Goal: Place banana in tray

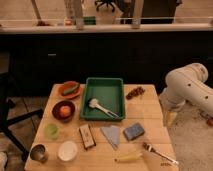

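Observation:
The yellow banana (129, 157) lies near the front edge of the wooden table (150, 112), right of centre. The green tray (116, 88) stands at the back middle of the table with a white utensil (101, 108) lying in it. My white arm (187, 86) shows, at the right beside the table, well away from the banana and the tray. My gripper is open.
On the table are an orange plate with a green item (69, 90), a dark bowl with an orange fruit (63, 110), a green cup (51, 131), a metal cup (38, 152), a white bowl (67, 150), a brown bar (87, 136), a grey napkin (112, 135), a blue sponge (133, 131), a fork (160, 154) and a brown snack (135, 92).

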`<state>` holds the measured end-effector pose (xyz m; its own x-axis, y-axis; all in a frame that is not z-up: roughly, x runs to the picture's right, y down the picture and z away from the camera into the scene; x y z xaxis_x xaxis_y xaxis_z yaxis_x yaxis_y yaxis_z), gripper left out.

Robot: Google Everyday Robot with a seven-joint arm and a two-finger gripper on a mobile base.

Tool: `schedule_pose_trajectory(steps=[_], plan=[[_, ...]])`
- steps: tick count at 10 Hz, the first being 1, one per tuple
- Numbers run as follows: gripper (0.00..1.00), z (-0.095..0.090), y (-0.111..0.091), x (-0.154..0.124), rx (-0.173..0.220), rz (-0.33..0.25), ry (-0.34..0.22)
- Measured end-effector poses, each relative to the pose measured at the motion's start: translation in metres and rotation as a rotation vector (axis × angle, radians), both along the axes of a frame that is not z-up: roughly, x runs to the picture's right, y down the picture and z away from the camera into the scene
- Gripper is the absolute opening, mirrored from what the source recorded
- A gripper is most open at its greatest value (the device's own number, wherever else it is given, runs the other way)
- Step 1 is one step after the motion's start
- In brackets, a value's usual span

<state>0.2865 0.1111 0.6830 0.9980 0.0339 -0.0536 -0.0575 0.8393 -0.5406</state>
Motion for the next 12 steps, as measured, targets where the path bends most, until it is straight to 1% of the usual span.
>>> schedule_pose_trajectory(steps=[12], plan=[[0.8,0.0,0.0,0.0,0.0,0.0,0.0]])
